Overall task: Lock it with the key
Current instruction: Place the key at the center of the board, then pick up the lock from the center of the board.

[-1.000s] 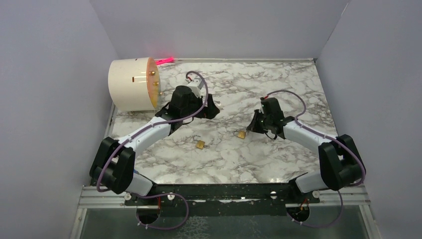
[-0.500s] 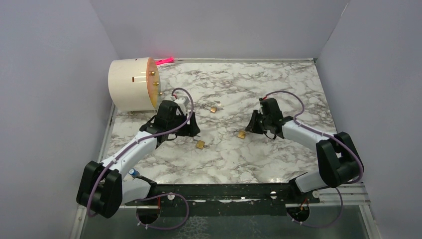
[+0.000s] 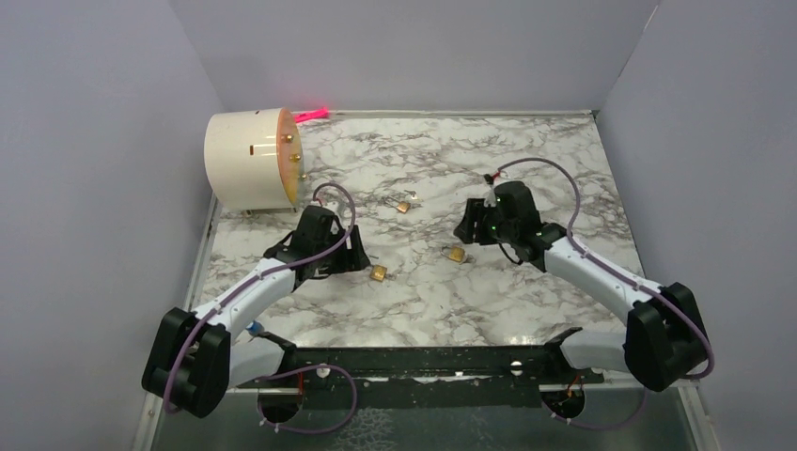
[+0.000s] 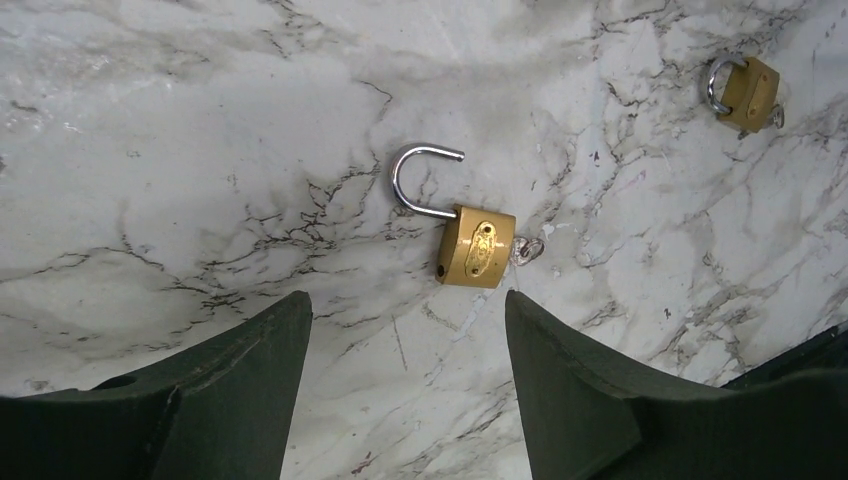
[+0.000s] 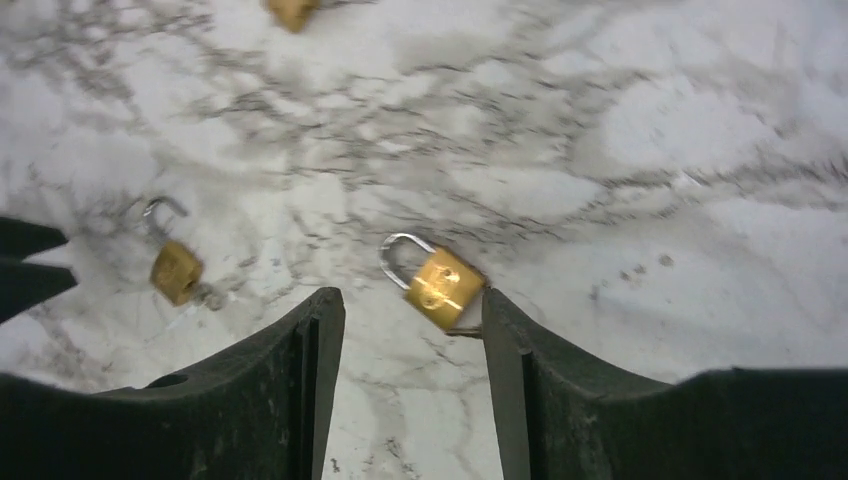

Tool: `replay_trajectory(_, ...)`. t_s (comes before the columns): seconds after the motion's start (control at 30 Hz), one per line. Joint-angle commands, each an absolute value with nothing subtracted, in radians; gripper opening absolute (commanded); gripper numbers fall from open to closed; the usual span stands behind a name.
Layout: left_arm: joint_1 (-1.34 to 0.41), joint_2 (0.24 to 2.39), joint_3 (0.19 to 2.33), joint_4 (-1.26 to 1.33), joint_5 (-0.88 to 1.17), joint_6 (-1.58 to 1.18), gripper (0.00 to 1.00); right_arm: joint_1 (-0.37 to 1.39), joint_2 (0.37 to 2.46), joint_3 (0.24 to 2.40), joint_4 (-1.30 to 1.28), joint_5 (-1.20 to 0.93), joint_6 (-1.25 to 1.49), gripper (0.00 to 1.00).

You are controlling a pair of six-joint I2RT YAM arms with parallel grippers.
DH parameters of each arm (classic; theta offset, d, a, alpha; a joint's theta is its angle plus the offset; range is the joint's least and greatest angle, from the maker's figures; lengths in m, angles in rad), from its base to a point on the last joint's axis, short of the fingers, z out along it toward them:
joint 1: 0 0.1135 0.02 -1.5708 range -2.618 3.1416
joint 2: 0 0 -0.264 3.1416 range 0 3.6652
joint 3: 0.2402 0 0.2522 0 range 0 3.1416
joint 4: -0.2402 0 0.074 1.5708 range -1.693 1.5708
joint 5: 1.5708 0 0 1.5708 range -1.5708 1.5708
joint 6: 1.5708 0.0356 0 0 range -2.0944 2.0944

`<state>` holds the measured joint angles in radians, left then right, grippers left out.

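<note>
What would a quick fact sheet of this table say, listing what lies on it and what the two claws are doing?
Surface: white marble-patterned table
Left: left claw open, empty, near brass padlock with open shackle
Right: right claw open, empty, near second brass padlock
Spare: third brass padlock, lying alone farther back
Far-left corner: cream cylindrical drum on its side

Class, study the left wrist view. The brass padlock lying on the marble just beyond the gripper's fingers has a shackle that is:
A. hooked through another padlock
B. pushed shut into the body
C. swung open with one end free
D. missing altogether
C: the padlock has its shackle fixed in the body at one leg only, the other end lying free.
</note>
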<state>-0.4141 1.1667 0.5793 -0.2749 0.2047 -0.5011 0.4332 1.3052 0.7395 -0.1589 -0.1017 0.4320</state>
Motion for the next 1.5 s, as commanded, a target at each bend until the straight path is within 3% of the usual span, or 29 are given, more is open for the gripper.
replay_trajectory(0.0, -0.406, 1.113, 0.603, -0.271, 0.111, -0.517, 0.72, 0.650, 1.241, 0.831, -0.107, 0.028, 0.215, 0.60)
replay_trajectory(0.37, -0.292, 1.099, 0.624, -0.278, 0.143, -0.486, 0.81, 1.042, 1.659, 1.098, -0.126, 0.089, -0.076, 0.74)
replay_trajectory(0.63, -0.078, 1.091, 0.625, -0.272, 0.322, -0.457, 0.85, 1.053, 1.802, 1.203, -0.138, -0.037, -0.116, 0.73)
replay_trajectory(0.93, 0.026, 1.135, 0.613, -0.222, 0.451, -0.460, 0.86, 1.057, 1.892, 1.255, -0.197, -0.047, -0.143, 0.68)
replay_trajectory(1.47, 0.036, 1.143, 0.605, -0.203, 0.478, -0.466, 0.86, 1.058, 1.962, 1.259, -0.250, -0.036, -0.123, 0.59)
